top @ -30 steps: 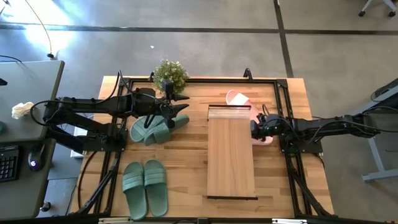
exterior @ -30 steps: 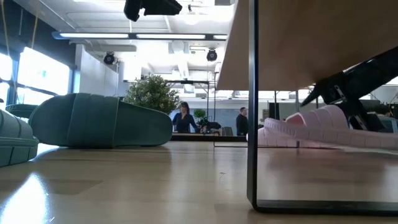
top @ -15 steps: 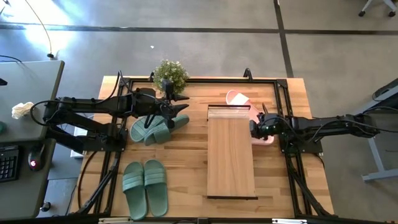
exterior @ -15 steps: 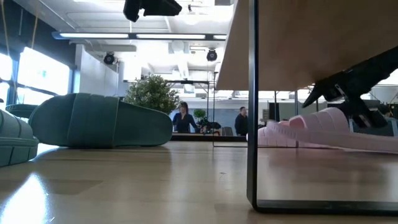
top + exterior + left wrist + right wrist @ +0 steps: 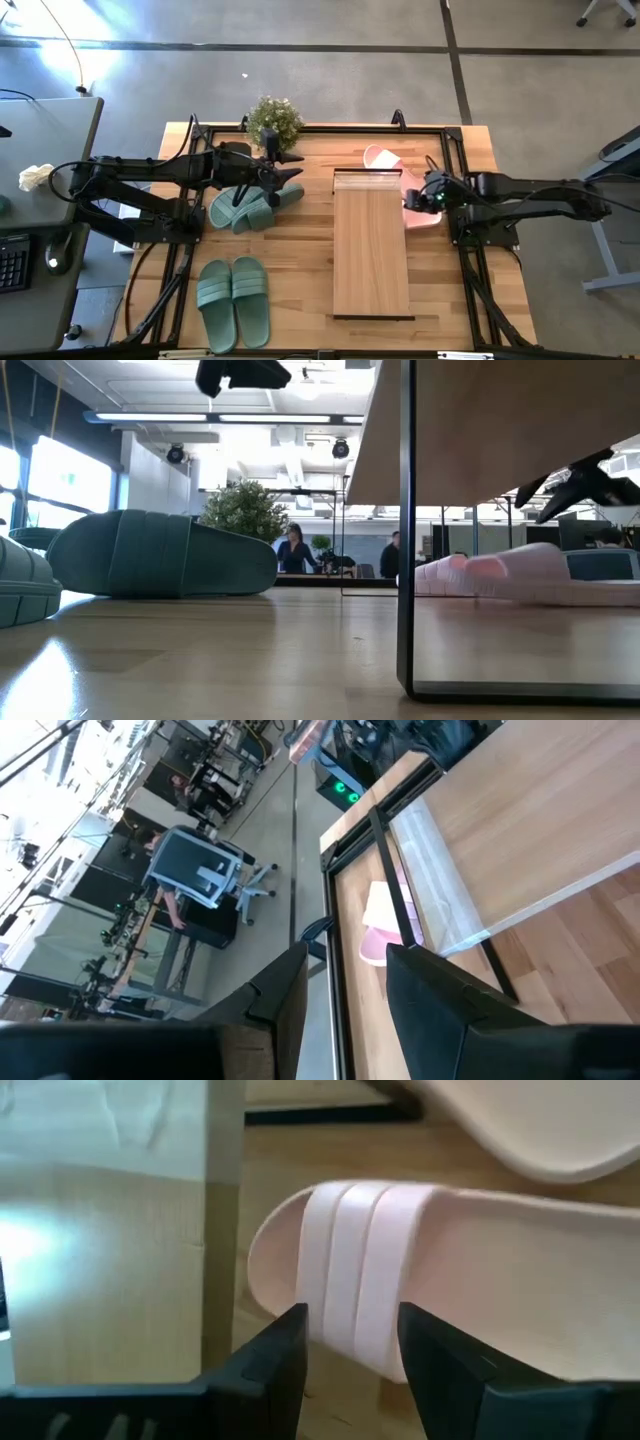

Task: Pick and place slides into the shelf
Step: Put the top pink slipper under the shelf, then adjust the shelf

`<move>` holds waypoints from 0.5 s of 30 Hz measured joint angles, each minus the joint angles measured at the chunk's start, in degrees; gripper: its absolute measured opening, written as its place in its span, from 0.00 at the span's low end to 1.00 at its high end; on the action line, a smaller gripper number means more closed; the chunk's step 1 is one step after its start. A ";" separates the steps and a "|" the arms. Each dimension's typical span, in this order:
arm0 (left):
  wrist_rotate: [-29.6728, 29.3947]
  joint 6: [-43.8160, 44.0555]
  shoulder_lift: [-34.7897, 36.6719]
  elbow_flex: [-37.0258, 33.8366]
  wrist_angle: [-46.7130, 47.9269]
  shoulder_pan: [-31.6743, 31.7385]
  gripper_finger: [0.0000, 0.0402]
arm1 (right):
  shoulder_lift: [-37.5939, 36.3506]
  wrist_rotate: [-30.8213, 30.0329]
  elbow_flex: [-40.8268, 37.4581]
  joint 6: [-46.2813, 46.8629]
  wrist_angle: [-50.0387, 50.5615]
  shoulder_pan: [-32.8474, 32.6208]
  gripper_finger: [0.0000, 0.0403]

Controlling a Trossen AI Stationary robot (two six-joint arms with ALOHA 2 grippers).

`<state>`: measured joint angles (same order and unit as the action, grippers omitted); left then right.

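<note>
Wooden worktop, shelf mid-table — right gripper open, empty, just above the pink slide by the shelf's right edge; grabbing the soft strap off-centre could let it slip. Left gripper waits part-open over green slides.

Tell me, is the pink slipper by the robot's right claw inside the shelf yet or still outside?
Still outside. The pink slide lies flat on the table beside the shelf, only its edge at the shelf's side. The right gripper hangs open just above it, not holding it.
</note>
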<state>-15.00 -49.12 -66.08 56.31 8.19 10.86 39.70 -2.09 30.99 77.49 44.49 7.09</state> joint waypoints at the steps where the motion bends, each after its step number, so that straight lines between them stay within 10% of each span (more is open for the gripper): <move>1: 0.01 0.00 0.00 0.00 0.34 0.01 0.30 | 0.02 -0.41 0.48 -0.01 0.95 0.00 0.36; 9: 5.66 4.39 -0.02 0.00 8.06 -0.01 0.30 | 0.13 -2.78 6.73 -0.66 9.95 -0.04 0.35; 15: 23.08 11.69 -0.95 0.00 18.40 -0.14 0.30 | 1.74 1.15 14.00 -12.62 17.82 -2.42 0.28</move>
<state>8.07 -37.44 -67.04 56.31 26.58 10.72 41.44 -0.95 44.99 64.87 62.32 4.68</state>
